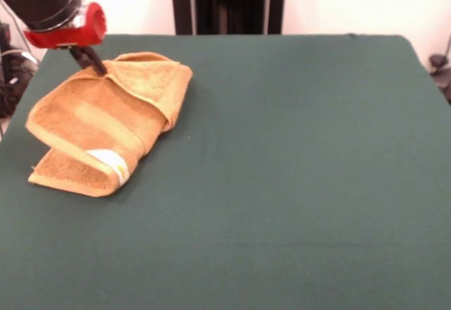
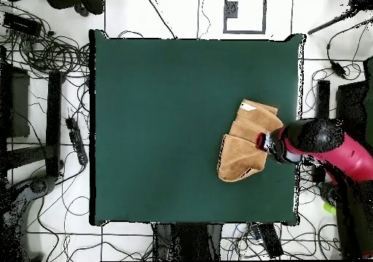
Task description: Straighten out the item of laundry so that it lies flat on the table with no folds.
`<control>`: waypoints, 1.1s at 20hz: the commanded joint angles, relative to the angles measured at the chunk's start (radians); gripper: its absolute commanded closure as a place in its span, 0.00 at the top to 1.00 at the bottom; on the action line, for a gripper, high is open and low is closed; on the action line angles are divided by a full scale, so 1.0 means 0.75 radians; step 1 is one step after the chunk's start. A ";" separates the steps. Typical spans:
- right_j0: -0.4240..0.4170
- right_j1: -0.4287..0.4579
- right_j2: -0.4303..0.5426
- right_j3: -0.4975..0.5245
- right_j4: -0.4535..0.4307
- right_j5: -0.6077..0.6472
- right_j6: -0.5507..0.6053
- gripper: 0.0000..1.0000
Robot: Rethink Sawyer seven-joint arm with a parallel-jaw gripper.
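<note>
Gripper (image 1: pixel 94 63) upper left of frame, pinching folded towel (image 1: pixel 106 123) edge, we see; label (image 1: pixel 113 162) showing, green table (image 1: pixel 296 169).

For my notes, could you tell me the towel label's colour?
White with yellow print; the label shows best in the front view.

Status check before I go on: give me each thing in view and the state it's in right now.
towel: folded over on itself, lifted at its far edge, label showing at the near fold, not flat.
label: white, exposed on the fold's near end.
gripper: down at the towel's far edge, touching the cloth; open or shut cannot be told.
table: green cloth; towel sits near one side edge.
</note>
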 commanded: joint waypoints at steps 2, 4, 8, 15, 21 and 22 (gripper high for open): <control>0.003 0.028 0.264 0.031 -0.129 0.120 -0.424 0.00; -0.014 0.020 0.285 0.050 -0.153 0.092 -0.447 0.00; -0.025 0.028 0.312 0.058 -0.149 0.116 -0.405 0.00; -0.081 -0.004 0.435 0.037 -0.418 0.074 -0.822 0.00; -0.176 0.018 0.541 0.054 -0.477 0.065 -0.927 0.00; -0.172 0.024 0.543 0.052 -0.461 0.067 -0.886 0.00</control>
